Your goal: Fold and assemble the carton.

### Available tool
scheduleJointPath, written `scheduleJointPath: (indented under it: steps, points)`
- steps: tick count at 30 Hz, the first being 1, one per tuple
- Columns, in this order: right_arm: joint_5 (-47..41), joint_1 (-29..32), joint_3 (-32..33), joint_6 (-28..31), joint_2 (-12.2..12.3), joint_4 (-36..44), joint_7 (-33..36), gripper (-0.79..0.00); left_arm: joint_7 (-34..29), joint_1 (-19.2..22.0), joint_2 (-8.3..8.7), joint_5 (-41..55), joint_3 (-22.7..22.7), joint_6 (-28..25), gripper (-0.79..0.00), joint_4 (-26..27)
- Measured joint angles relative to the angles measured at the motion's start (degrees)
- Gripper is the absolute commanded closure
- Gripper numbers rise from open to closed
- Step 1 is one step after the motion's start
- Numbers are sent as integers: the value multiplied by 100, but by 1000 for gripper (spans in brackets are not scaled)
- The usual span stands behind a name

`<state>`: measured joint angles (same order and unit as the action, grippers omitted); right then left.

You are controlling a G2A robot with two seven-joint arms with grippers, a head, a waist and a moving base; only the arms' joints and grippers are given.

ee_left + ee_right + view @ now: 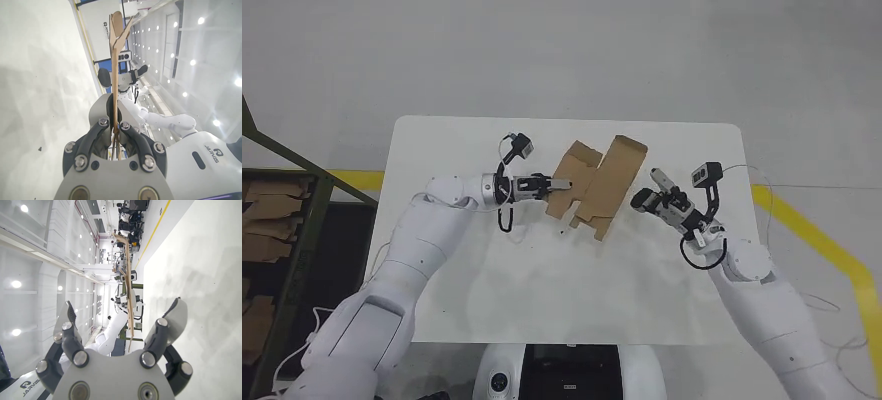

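1. White rectangular tabletop (492, 290) fills the scene on a pale grey floor, and a yellow floor stripe (817, 245) runs past it.
2. The left gripper (560, 185) (114, 108) is clamped tight on the flat brown corrugated-cardboard carton (597, 185) (115, 64). It pinches the carton's left edge between its two grey pads (100, 108), one on each face.
3. The carton is not yet assembled. It is a thin flattened sheet held broad face up, clear of the tabletop over the far middle part.
4. From above, the carton shows two long slanted panels side by side, with short notched flaps at both ends. In the left wrist view it is edge-on, and one flap at its far end splays away from the sheet.
5. The right gripper (639, 200) (122, 308) is at the carton's right edge with its fingers spread wide and nothing gripped. The carton's (129, 291) near edge lines up with the gap between them. Whether it touches either finger cannot be told.
6. Well left of the carton, off the table, a dark green rack (282, 215) holds more flat brown cardboard.
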<state>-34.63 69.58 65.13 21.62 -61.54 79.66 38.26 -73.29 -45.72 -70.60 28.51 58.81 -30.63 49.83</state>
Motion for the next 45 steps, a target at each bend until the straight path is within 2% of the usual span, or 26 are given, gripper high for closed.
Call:
scheduleJointPath:
  steps: [6, 11, 13, 14, 16, 18, 19, 20, 22, 32, 33, 34, 39, 45]
  points:
    - [-229, -415, -152, -83, -59, -563, 1027, -785, -305, 36, 44, -218, -99, 268, 0, 102]
    - [-107, -597, -283, -67, -98, -802, 1469, -779, -582, 49, 70, -143, -176, 543, 0, 197]
    - [-16, -651, -345, -82, -112, -873, 1626, -643, -634, 59, 84, -123, -196, 596, 0, 222]
    - [7, -669, -367, -87, -118, -895, 1685, -526, -652, 63, 89, -122, -208, 614, 0, 232]
    - [24, -700, -394, -84, -130, -942, 1787, -391, -700, 78, 98, -114, -240, 662, 0, 247]
    - [27, -717, -403, -69, -139, -977, 1837, -305, -747, 91, 104, -96, -269, 709, 0, 251]
    - [26, -725, -403, -61, -144, -996, 1861, -228, -766, 104, 109, -93, -284, 729, 0, 248]
    - [26, -729, -403, -58, -147, -1010, 1877, -117, -772, 114, 112, -93, -295, 735, 0, 244]
    - [25, -736, -396, -59, -152, -1035, 1929, 0, -773, 127, 120, -92, -316, 735, 0, 234]
    - [70, -746, -379, -161, -154, -1058, 2341, 0, -699, 168, 171, 45, -357, 662, 0, 322]
    - [48, -740, -373, -157, -155, -1051, 2361, 0, -702, 163, 175, 103, -353, 665, -372, 337]
    - [7, -729, -362, -148, -158, -1041, 2381, 0, -712, 150, 180, 207, -345, 674, -785, 359]
    - [-234, -621, -231, -54, -161, -965, 2277, 0, -585, 78, 196, 683, -226, 546, -785, 406]
    - [-387, -137, 62, 116, -145, -495, 1429, 0, -90, -96, 212, 1164, 35, 48, -785, 406]
